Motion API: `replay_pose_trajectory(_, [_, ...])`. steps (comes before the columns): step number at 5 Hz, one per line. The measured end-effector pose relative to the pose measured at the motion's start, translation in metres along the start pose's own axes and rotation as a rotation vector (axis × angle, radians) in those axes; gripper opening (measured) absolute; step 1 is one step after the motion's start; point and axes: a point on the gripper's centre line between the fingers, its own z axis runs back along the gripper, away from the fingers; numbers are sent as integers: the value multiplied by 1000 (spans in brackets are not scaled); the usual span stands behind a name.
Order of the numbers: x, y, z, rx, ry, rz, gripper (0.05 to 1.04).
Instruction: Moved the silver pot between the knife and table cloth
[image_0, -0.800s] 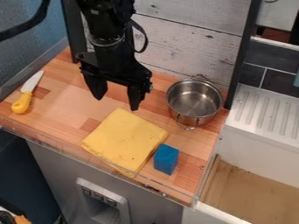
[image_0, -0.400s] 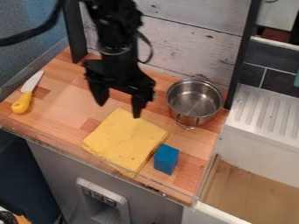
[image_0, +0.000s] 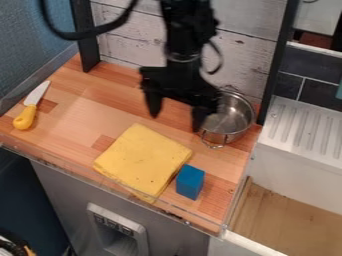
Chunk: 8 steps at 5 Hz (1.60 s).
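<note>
The black robot arm (image_0: 182, 50) and its gripper (image_0: 177, 120) have swung across toward the silver pot (image_0: 234, 119) since the earlier frames, while the pot, cloth, knife and block sit where they were. From where I stand, the wooden surface (image_0: 75, 122) offers the pot a landing spot between knife and cloth, on the opposite side of the cloth from where the pot now rests, near the boarded wall (image_0: 127, 42). That makes for a sideways trip, and a pot carried too low could catch the folded yellow table cloth (image_0: 142, 161) and rumple it or drag it along.

The gripper hangs with its fingers spread wide and nothing held between them. Its finger nearer the pot overlaps the near side of the rim in view; whether the two touch, I cannot tell. Dropping straight down from here looks risky, since that finger might strike the rim and tip or shove the pot instead of straddling its wall. The pot stands upright, and its smooth, curved metal could slip or swing if pinched off-center.

At the far end, the yellow-handled knife (image_0: 31, 106) lies flat near the surface's edge, where a pot set down too wide might nudge it. The blue block (image_0: 190, 182), just beside the cloth, faces trouble if the pot is pushed toward the front. Smallest hazard of all: the wire handle (image_0: 213, 143), which could snag a finger during the approach.
</note>
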Motion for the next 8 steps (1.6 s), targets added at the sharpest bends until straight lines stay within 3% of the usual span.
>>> replay_pose_trajectory(2, [37,-35,-19,-7,-4,21,1000])
replay_pose_trajectory(6, [65,-68,-66,-15,31,-16,1000])
replay_pose_trajectory(7, [69,-69,-67,-21,19,-12,950])
replay_pose_trajectory(8, [72,-67,-70,-32,-5,9,663])
